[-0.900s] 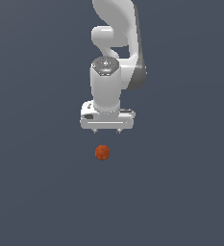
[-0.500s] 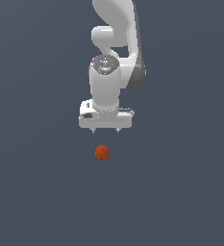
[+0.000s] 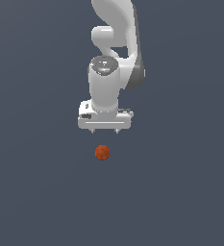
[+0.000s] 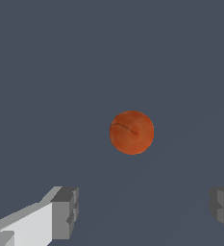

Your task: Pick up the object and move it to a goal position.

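The white gripper [image 3: 105, 130] points downward, its fingertips [image 4: 65, 212] spread wide and cut off at the wrist view's border, only short stubs showing in the exterior view. The orange-red ball [image 3: 102, 152] lies apart from the gripper, just below it in the exterior view, untouched. Open dark grey ground [image 3: 180, 192] surrounds the ball on all sides.

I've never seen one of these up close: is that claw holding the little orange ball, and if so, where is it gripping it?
Nothing is held. The gripper is open, and the orange ball sits apart from it, clear of both fingers.
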Action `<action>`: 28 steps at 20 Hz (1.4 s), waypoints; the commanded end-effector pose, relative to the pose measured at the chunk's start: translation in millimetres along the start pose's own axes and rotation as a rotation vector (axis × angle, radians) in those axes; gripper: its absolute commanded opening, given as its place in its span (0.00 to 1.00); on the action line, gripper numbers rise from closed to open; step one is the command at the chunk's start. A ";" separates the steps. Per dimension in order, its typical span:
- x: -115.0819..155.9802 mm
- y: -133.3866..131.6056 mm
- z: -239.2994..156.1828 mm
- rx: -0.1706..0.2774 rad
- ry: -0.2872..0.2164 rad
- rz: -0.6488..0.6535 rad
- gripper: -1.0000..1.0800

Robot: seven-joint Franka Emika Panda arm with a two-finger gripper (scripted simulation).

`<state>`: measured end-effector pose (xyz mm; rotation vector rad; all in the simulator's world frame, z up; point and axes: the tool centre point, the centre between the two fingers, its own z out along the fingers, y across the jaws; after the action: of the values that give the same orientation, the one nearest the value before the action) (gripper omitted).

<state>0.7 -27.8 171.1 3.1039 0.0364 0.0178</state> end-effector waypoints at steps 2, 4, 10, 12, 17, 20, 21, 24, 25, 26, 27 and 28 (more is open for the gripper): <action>4.5 1.9 9.1 0.005 -0.003 0.040 0.96; 8.4 3.4 16.8 0.010 -0.004 0.075 0.96; 22.3 9.7 47.8 0.025 -0.011 0.210 0.96; 25.7 11.5 56.7 0.029 -0.013 0.247 0.96; 30.9 14.5 71.4 0.034 -0.016 0.308 0.96; 32.0 15.2 74.9 0.035 -0.017 0.322 0.96; 32.1 15.3 75.1 0.035 -0.017 0.323 0.96; 31.3 15.0 75.9 0.035 -0.018 0.317 0.96; 31.2 15.0 77.9 0.035 -0.018 0.318 0.96; 31.2 14.7 80.8 0.035 -0.018 0.318 0.96; 31.0 14.8 84.4 0.035 -0.018 0.319 0.96; 30.9 14.6 88.9 0.035 -0.018 0.319 0.96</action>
<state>33.5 -44.9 89.2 3.1070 -0.4617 0.0012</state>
